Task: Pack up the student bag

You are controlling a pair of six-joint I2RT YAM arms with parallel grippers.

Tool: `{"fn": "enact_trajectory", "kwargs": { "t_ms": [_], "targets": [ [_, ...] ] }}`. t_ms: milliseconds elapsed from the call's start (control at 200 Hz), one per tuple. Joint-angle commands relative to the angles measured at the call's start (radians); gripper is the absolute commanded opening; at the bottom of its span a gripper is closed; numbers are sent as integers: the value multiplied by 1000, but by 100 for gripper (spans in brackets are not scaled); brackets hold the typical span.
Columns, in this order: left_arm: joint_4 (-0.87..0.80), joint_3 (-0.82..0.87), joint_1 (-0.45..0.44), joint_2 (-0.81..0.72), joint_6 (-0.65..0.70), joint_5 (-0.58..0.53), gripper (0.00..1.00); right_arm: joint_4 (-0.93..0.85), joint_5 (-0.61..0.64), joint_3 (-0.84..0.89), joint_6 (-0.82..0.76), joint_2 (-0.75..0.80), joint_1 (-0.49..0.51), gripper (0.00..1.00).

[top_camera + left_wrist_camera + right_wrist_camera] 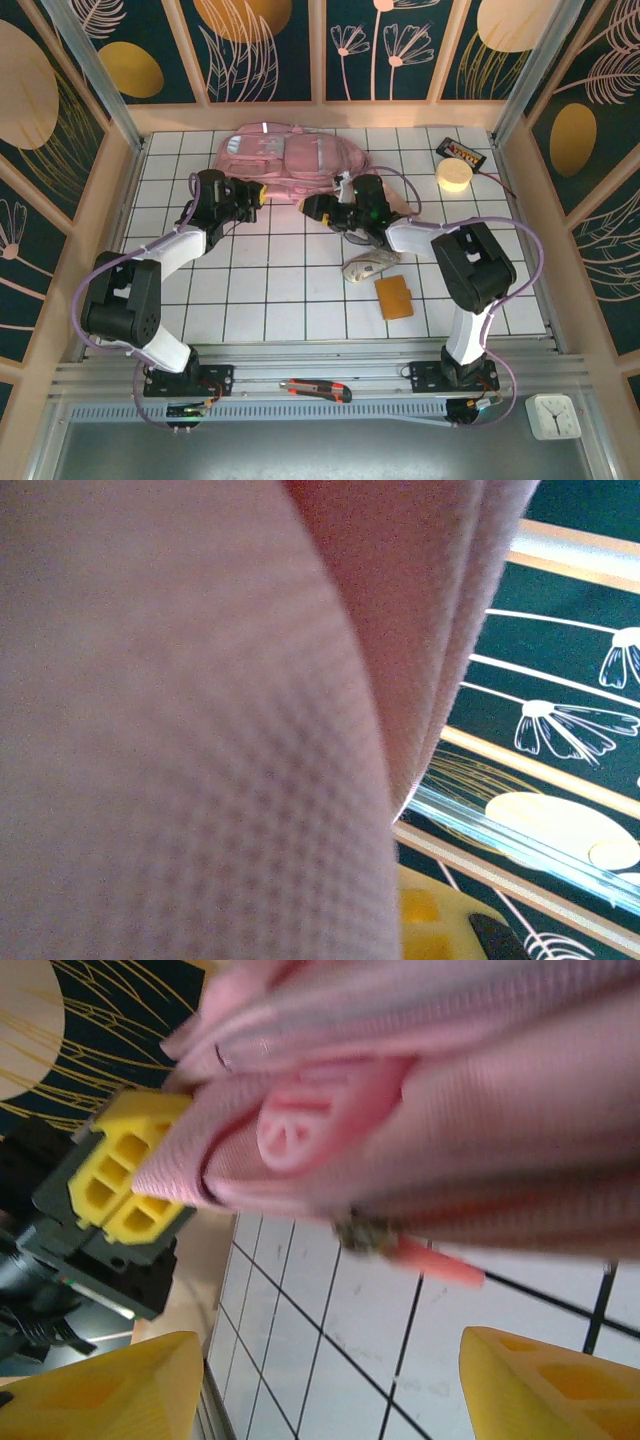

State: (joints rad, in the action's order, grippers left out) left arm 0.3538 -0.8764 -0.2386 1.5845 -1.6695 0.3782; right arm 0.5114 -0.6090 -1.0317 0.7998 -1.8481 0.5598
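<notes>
My L gripper (251, 194) is pinching a fold at the near edge of the student bag (290, 158). Its jaws are closing down on the pink fabric w/ 1 yellow finger (125, 1175) showing & the other tucked under cloth. My R gripper (310, 207) is hanging just beside it at the same near edge, its 2 fingers (545, 1385) spreading wide & holding nothing, w/ the white grid table (270, 290) underneath. The bag, 1 only, is lying at the far middle of the table close to the back wall, & its fabric is pressing right up to my L wrist cam. What looks like a pink zip pull (435, 1263) is dangling from the bag above the tiles. Other stuff, 1 of each: a pale tape roll (453, 176) & a black box (462, 152) w/ a red-yellow label are sitting at the far R corner, just beside each other. A grey mouse (368, 267) & a brown wallet (394, 297) are lying near my R arm, the wallet on the near side of the mouse. A box cutter (315, 389) is resting on the front rail btwn my 2 arm bases. A small white clock (553, 415) is sitting off the table at near R.
</notes>
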Motion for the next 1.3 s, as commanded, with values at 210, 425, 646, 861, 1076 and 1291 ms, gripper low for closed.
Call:
{"fn": "enact_trajectory", "kwargs": {
  "t_ms": [210,425,646,861,1076,1291],
  "targets": [
    [77,-40,-21,-51,-73,90,0,91,-53,-103,3,-64,-7,67],
    [91,-50,-21,-43,-84,90,0,-10,-29,-93,-21,-68,-21,67],
    [69,-81,-22,-40,-77,92,0,-39,-2,-66,-31,-83,-42,68],
    [67,-76,-21,-44,-77,93,0,9,-32,-88,-24,-87,-43,66],
    [76,-59,-22,-50,-78,94,0,78,-76,-98,-1,-82,-43,60],
    [91,-50,-22,-51,-85,90,0,64,-89,-102,-4,-57,-41,57]
  ]
}}
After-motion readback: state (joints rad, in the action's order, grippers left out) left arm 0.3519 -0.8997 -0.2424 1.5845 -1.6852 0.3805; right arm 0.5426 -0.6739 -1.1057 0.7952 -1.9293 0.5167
